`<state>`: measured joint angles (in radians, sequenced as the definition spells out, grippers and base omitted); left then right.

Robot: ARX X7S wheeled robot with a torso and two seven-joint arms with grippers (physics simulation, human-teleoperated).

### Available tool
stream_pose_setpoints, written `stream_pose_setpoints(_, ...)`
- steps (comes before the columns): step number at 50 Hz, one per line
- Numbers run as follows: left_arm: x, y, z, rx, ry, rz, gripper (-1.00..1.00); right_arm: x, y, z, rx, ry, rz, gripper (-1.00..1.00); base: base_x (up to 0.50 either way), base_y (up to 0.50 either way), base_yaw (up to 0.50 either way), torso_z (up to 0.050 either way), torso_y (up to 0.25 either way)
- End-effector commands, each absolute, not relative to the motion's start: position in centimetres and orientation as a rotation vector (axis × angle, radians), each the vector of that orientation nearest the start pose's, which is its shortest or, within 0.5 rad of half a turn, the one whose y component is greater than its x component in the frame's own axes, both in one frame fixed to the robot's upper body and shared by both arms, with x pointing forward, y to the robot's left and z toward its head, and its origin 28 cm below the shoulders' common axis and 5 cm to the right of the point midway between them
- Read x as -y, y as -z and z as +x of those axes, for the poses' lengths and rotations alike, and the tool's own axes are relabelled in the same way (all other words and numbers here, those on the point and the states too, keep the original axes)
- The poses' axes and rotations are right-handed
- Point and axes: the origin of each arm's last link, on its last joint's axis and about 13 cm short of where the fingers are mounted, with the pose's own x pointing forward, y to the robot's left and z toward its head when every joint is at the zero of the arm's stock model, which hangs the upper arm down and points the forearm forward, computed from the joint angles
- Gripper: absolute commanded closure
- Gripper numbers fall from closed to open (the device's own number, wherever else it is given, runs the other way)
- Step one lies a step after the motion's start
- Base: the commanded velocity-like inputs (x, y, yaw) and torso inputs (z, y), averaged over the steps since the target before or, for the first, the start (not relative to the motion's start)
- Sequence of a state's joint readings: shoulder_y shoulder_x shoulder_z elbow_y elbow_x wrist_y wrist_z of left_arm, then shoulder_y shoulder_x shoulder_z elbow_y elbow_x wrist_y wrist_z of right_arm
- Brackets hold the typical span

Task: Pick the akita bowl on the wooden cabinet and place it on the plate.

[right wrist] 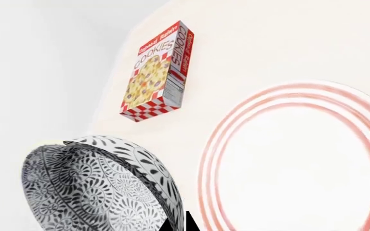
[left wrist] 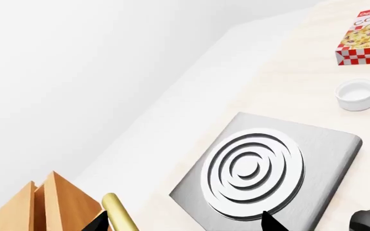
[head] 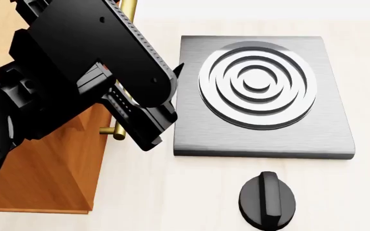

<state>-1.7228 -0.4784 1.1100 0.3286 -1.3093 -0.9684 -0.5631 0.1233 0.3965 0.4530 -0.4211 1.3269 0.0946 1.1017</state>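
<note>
In the right wrist view the akita bowl, white with a dense black leaf pattern, hangs tilted beside the plate, a wide white plate with thin red rings. My right gripper is shut on the bowl's rim, one black fingertip on each side of it. The wooden cabinet stands at the left of the head view, partly hidden by my left arm. My left gripper is open at the cabinet's brass handle, which runs between its fingers. The right gripper does not show in the head view.
A grey stove plate with a ringed burner lies right of the cabinet, with a black knob in front of it. A brass handle sticks out from the cabinet. A cookies box and a small white dish lie farther off.
</note>
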Motion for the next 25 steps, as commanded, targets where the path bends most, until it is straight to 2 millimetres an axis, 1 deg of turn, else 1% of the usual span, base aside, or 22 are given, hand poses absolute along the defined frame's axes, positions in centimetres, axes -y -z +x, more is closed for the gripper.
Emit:
stream_pose_setpoints(1,-14.4,-33.5,26.1,0.134,0.541,0.671,-1.0,22.2,-16.5,20.9,0.126,0.916,1.062,1.0,0.0,0.0,0.0,0.0,0.0)
stream_pose_setpoints(12,-14.3,-33.6,26.1,0.137,0.544,0.672,-1.0,22.5,-15.8,20.9,0.112,0.942,1.071,1.0,0.0,0.0,0.0,0.0,0.001)
stream_pose_setpoints(18,-14.3,-33.5,26.1,0.133,0.542,0.671,-1.0,22.6,-15.1,21.0,0.096,0.963,1.08,1.0,0.0,0.0,0.0,0.0,0.0)
stream_pose_setpoints(25,-14.4,-33.5,26.1,0.134,0.54,0.67,-1.0,22.5,-14.8,21.2,0.086,0.963,1.076,1.0,0.0,0.0,0.0,0.0,0.0)
